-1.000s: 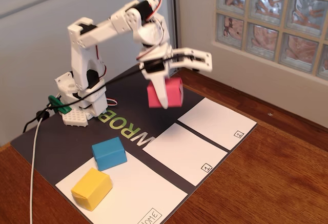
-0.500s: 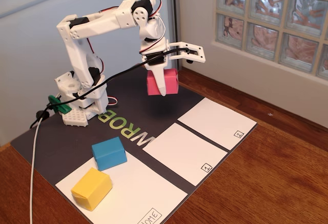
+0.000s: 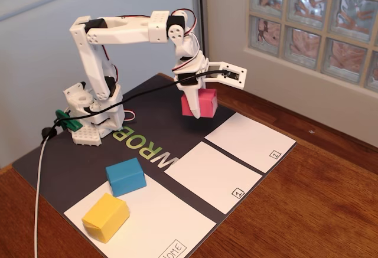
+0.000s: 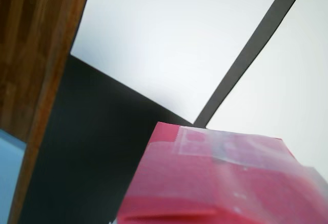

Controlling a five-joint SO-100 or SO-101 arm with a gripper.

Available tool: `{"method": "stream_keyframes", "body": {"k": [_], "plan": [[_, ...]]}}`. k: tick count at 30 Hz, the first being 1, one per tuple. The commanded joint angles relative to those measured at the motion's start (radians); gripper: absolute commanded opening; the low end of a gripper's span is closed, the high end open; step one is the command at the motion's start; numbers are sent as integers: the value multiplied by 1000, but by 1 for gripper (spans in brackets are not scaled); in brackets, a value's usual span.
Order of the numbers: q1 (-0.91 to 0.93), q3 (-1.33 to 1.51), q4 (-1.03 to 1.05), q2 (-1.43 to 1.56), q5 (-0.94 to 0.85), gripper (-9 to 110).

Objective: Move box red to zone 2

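Note:
The red box (image 3: 202,103) hangs in the air above the dark mat, held by my white gripper (image 3: 195,109), which is shut on it. It hovers just behind the white zone marked 2 (image 3: 251,140). The zone marked 1 (image 3: 212,175) lies in front of it in the fixed view. In the wrist view the red box (image 4: 220,183) fills the lower right, with clear tape on its top; my fingers are hidden there. The white zone below (image 4: 174,44) and a dark strip (image 4: 246,55) between zones show beyond it.
A blue box (image 3: 125,176) and a yellow box (image 3: 105,216) sit on the white HOME zone (image 3: 159,225) at the front left. The arm base (image 3: 94,116) stands at the mat's back left with a cable (image 3: 39,175). A glass-block wall (image 3: 313,22) is behind.

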Motion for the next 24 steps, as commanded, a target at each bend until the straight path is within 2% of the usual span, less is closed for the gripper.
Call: {"method": "stream_keyframes", "body": {"k": [1, 10, 24], "plan": [[-14, -5, -44, -29, 54, 0], [-34, -23, -127, -150, 147, 0], [-61, -241, -129, -370, 178, 0]]}}
